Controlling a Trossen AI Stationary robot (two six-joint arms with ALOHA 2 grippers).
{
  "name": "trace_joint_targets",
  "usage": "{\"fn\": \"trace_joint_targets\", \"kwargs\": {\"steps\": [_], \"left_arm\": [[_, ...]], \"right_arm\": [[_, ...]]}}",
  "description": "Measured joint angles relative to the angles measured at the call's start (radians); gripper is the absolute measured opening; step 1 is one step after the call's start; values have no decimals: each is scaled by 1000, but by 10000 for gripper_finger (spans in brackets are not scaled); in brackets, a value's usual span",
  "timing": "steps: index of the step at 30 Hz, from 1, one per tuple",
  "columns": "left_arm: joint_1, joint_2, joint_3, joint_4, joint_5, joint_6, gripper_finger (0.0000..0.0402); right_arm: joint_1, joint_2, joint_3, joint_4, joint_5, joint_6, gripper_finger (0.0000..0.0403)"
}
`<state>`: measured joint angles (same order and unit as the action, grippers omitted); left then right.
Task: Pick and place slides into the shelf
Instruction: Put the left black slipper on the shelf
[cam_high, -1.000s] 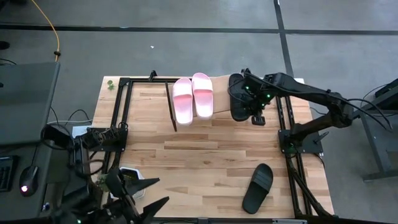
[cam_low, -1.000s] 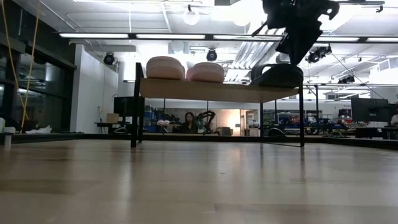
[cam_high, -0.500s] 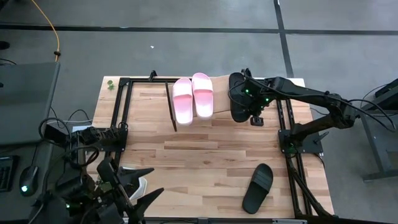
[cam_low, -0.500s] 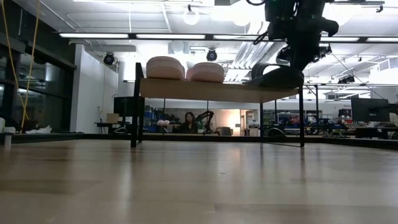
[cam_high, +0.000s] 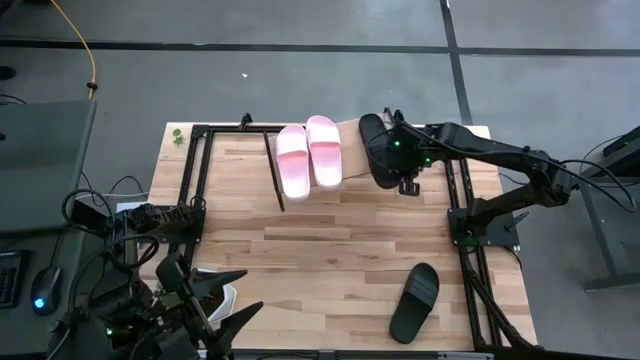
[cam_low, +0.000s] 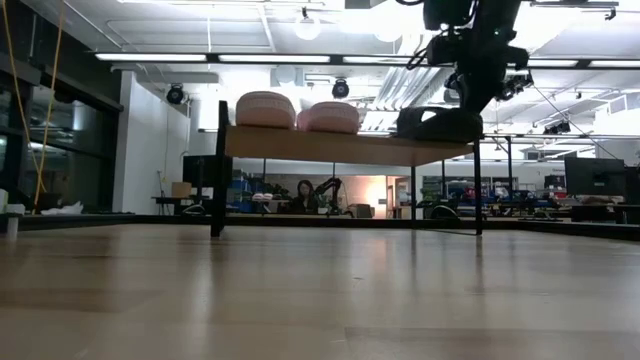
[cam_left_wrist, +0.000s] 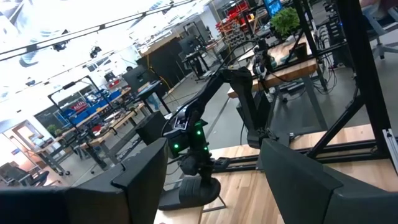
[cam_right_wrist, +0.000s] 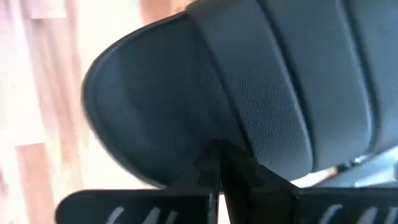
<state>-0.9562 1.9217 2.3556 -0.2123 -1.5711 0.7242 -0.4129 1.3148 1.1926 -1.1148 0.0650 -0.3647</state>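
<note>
Black slide (cam_high: 377, 150) pinned at the shelf's (cam_high: 352, 128) right end, gripper fingers together.
Right gripper (cam_high: 405, 172) is pressed shut against that slide's strap, at 3 o'clock from two pink slides (cam_high: 310, 156) lined up on the shelf. A second black slide (cam_high: 415, 302) is left on the table (cam_high: 330, 250) toward 5 o'clock. Left gripper (cam_high: 225, 325) is held apart at 7 o'clock.

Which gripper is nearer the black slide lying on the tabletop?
Right. The right gripper is over the shelf, beyond that black slide; the left gripper sits farther off, across the tabletop's near edge.
</note>
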Motion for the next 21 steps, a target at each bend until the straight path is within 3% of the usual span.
{"fn": "trace_joint_targets", "kwargs": {"steps": [4,13,17,21], "left_arm": [[0,0,0,0,0,-12,246],[0,0,0,0,0,-22,246],[0,0,0,0,0,-26,246],[0,0,0,0,11,-26,246]], "right_arm": [[0,0,15,16,46,13,0],[-2,0,20,30,15,10,0],[-2,0,20,33,74,34,0],[-2,0,20,35,45,45,0]]}}
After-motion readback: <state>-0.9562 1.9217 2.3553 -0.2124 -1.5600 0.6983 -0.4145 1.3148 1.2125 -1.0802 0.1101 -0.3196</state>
